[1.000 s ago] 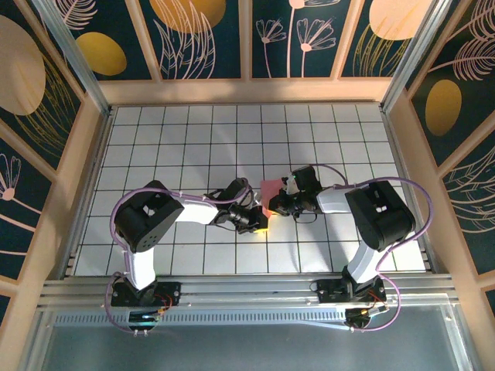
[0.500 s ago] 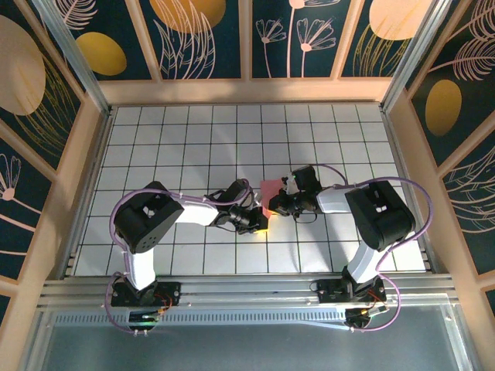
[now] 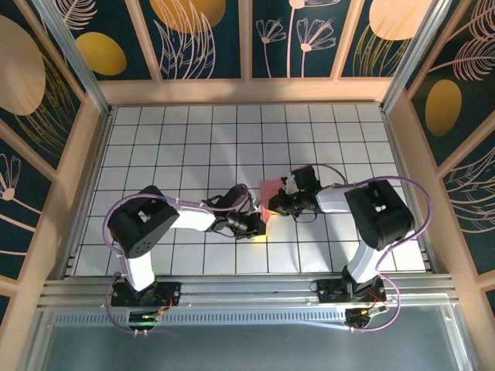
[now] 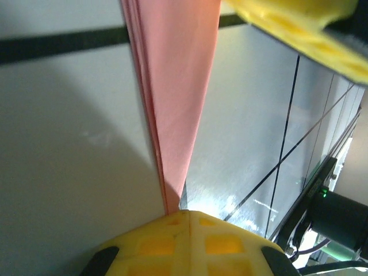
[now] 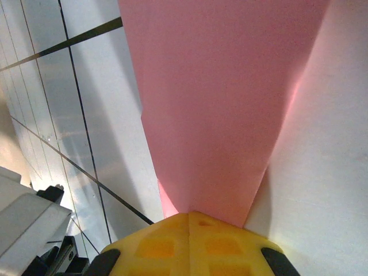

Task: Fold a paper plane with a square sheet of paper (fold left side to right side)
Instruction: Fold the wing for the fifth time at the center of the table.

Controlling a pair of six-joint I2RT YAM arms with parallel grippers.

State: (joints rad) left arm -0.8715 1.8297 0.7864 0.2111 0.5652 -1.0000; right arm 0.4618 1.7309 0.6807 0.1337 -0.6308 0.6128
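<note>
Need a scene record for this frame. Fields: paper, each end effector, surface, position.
paper: salmon-pink sheet of paper, folded, stacked layers visible along one edge in the left wrist view
left end effector: shut on the sheet of paper, pressing down on a narrow end
right end effector: shut on the sheet of paper, pressing down on a wider flat part
surface: white gridded table
position: sheet sits between the two end effectors, near the middle of the table

Top external: high behind arm bases (image 3: 143,294), looking down on table (image 3: 193,139). Wrist views: close along fingers (image 4: 184,244); all share pink paper (image 3: 269,191).
</note>
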